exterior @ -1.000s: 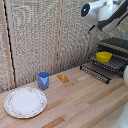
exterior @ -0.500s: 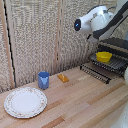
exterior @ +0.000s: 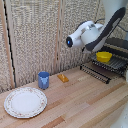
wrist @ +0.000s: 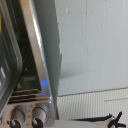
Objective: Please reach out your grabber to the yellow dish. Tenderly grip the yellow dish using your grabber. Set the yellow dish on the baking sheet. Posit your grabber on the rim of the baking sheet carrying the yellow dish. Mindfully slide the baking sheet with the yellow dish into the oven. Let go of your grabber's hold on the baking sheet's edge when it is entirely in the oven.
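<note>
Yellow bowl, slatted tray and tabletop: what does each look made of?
The yellow bowl looks like smooth plastic or glazed ceramic; its colour is even with a slight sheen, so either fits. The tray looks like dark metal: thin parallel bars with pale glints. The tabletop looks like pale wood planks with visible seams and grain.

The exterior view stands back from the wooden table (exterior: 85, 100) and looks down across it at a slant toward the woven screen (exterior: 35, 40) behind, taking in the whole worktop with the white arm (exterior: 95, 32) reaching across from the exterior view's right. The oven (exterior: 116, 47) sits at that right edge, partly cut off. The wrist view is far closer, pressed up beside the oven (wrist: 30, 65) so that its steel frame and knobs (wrist: 27, 116) fill half the picture, seemingly tilted. The oven is what both views share.
</note>
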You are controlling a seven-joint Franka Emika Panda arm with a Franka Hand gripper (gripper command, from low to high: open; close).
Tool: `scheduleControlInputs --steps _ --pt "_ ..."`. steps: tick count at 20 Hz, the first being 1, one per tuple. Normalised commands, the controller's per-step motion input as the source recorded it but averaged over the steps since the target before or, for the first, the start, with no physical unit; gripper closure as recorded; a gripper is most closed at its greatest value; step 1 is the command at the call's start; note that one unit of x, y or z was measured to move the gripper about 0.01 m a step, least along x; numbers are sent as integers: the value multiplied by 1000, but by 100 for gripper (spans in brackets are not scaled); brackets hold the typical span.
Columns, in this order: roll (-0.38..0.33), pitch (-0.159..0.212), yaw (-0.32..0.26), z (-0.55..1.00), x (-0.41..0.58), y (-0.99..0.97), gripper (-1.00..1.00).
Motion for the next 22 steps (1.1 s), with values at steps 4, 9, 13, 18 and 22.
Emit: scheduleControlInputs --steps 4,9,13,18,22 --pt "-44 37 92 -446 96 70 -100" --pt "3 0 12 -451 4 -136 -100" --pt "48 0 10 -438 0 -396 -100" --pt "81 0 0 -403 91 -283 -100" --pt "43 1 0 -289 134 -225 -100"
